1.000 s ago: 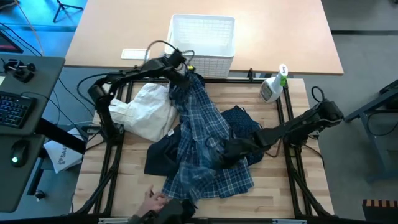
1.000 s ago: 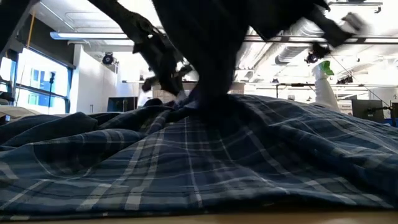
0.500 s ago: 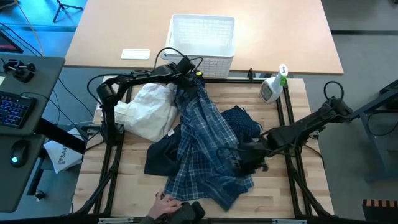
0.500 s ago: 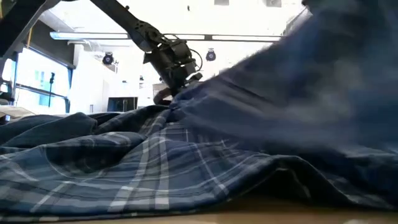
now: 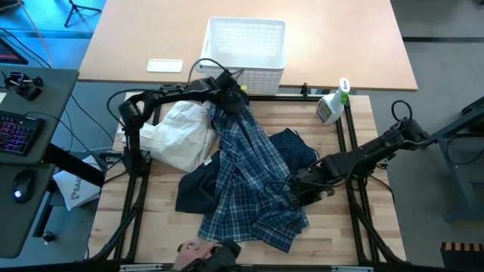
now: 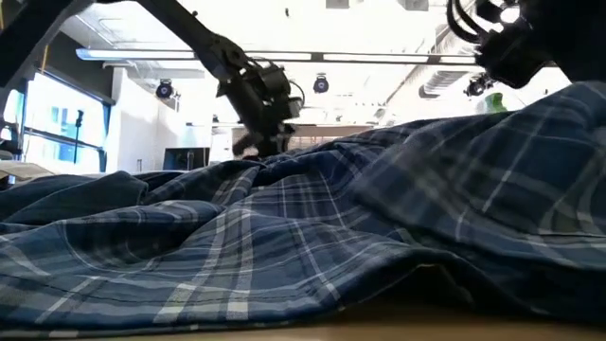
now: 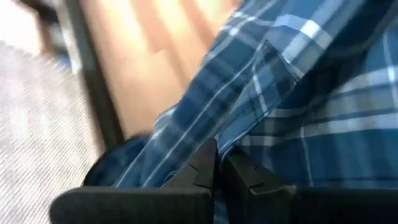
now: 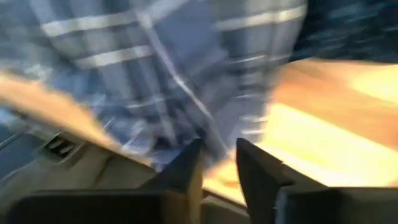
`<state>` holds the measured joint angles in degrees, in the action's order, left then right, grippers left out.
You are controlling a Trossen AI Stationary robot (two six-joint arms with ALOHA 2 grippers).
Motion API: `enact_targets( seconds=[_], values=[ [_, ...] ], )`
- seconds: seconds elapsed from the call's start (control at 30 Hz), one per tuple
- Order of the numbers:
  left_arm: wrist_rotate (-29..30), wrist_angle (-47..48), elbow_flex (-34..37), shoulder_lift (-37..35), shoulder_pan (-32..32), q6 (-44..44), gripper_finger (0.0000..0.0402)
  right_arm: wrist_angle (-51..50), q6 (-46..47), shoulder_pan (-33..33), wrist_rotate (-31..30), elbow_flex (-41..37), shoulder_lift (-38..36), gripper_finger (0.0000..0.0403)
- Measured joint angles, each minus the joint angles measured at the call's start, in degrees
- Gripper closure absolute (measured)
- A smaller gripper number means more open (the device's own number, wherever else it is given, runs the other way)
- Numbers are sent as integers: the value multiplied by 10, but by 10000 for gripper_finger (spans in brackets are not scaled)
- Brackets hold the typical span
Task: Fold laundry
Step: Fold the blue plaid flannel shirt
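Left hand [image 5: 229, 89] apparently pinching plaid shirt [image 5: 253, 170]

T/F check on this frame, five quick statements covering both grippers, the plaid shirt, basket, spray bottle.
1. The left gripper is shut on the plaid shirt at the edge nearest the basket. True; the left wrist view shows its fingers closed with plaid cloth pinched between them.
2. The white basket holds folded laundry. False; it looks empty in the high view.
3. The spray bottle stands on the right side of the table. True.
4. The right gripper is parked off the table. False; it is at the plaid shirt's right side, with a gap between its fingers in the right wrist view.
5. The plaid shirt is neatly folded. False; it lies spread and rumpled over darker garments.
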<state>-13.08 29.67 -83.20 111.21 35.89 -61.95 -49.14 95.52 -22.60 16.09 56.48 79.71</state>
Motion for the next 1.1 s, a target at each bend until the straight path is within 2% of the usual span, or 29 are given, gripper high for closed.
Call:
enact_targets(
  seconds=[0.13,0.27,0.43,0.57,0.77,0.83,1.0,1.1],
  values=[
    [32,38,0,-56,5,91,397,-90,-1,0,-65,24,-26,236],
    [29,90,0,-115,11,211,397,-108,-20,1,-178,44,-63,200],
    [25,129,-1,-148,23,240,394,-76,-59,1,-343,46,-81,186],
    [7,165,-1,-149,55,294,360,-24,-122,2,-421,46,-70,187],
    [-3,184,-1,-144,90,376,265,32,-217,9,-418,46,-31,187],
    [23,212,-12,-148,93,405,244,60,-244,6,-413,46,-17,187],
    [47,318,-42,-186,77,439,232,216,-345,-8,-345,46,21,187],
    [47,349,-35,-240,39,442,240,349,-347,-14,-305,46,56,187]
  ],
)
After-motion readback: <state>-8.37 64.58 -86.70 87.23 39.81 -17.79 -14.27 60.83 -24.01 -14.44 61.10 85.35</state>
